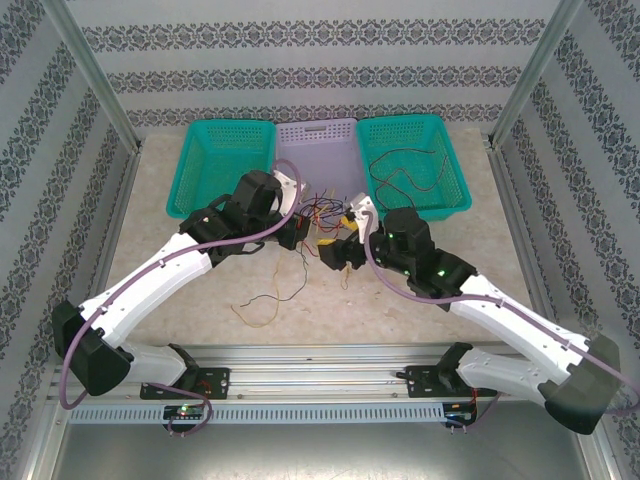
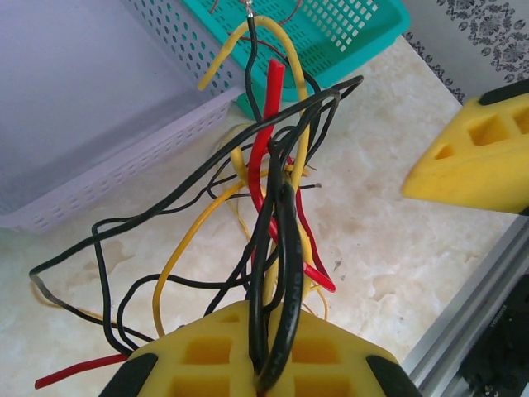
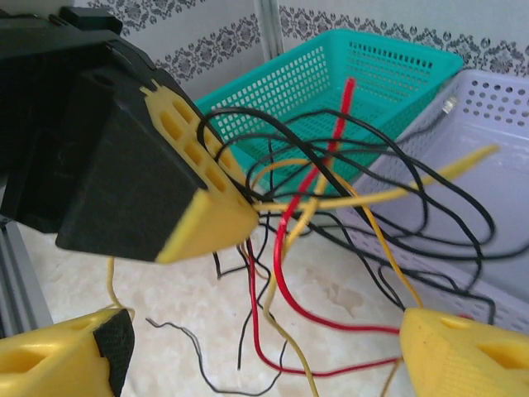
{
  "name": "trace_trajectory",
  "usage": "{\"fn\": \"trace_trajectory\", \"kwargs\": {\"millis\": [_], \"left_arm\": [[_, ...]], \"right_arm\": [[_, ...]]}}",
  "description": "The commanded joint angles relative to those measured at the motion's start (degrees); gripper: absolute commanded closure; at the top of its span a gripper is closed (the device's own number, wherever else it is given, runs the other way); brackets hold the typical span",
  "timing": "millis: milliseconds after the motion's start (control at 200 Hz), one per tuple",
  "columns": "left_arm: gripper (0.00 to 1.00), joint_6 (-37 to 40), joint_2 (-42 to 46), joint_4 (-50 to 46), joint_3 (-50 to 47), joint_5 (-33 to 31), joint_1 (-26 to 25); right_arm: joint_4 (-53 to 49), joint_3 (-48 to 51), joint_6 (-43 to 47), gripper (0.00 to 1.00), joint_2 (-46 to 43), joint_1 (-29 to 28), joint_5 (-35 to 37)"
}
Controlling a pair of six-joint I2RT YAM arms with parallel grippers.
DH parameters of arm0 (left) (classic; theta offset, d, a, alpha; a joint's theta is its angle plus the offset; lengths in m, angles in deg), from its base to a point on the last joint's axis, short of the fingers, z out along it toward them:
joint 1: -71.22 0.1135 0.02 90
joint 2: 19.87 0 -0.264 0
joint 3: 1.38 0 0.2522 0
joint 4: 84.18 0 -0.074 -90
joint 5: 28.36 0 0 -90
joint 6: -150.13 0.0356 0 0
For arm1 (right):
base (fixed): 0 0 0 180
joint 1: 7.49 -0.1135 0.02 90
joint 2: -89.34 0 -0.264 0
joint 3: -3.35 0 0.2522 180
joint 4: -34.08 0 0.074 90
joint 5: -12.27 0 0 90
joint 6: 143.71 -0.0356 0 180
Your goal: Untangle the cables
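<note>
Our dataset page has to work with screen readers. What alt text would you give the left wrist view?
The left gripper, with yellow fingers, is shut on a tangled bunch of black, yellow and red cables that fan out over a pale marbled table. A lilac basket and a teal basket stand behind.

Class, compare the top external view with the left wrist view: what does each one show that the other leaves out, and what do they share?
Top external: the left-hand teal plastic mesh basket and a loose thin wire lying apart on the pale marbled table. Left wrist: close up, the left gripper shut on black strands of the tangled bunch of black, yellow and red cables. Shared: that bunch, the lavender plastic basket, the right-hand teal basket and the table.
</note>
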Motion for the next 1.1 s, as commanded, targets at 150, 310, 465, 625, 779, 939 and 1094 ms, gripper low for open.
{"fn": "trace_trajectory", "kwargs": {"millis": [150, 310, 465, 625, 779, 939, 1094], "left_arm": [[1.00, 0.04, -0.29, 2.54, -0.18, 1.55, 0.40], [1.00, -0.09, -0.27, 2.66, -0.18, 2.48, 0.40], [1.00, 0.15, 0.33, 2.44, -0.36, 1.91, 0.40], [1.00, 0.48, 0.55, 2.13, -0.20, 1.07, 0.40], [1.00, 0.31, 0.57, 2.09, -0.05, 1.28, 0.40], [1.00, 0.73, 0.46, 0.86, 0.24, -1.18, 0.40], [1.00, 1.40, -0.20, -1.06, 1.16, -4.20, 0.40]], "right_arm": [[5.37, 0.32, 2.07, 0.22, 3.54, -0.41, 2.47], [5.84, 0.24, 2.71, 0.32, 5.99, -0.44, 4.57], [5.63, 0.24, 3.09, 0.61, 6.47, -0.41, 5.43], [5.17, 1.13, 2.49, 0.79, 4.65, 0.13, 5.37], [5.01, 1.69, 2.16, 0.90, 4.14, 0.65, 3.64], [3.10, 2.49, 1.73, 1.00, 1.37, 0.98, 4.45], [0.63, 4.54, -0.28, 1.00, -5.64, 3.66, 8.07]]}}
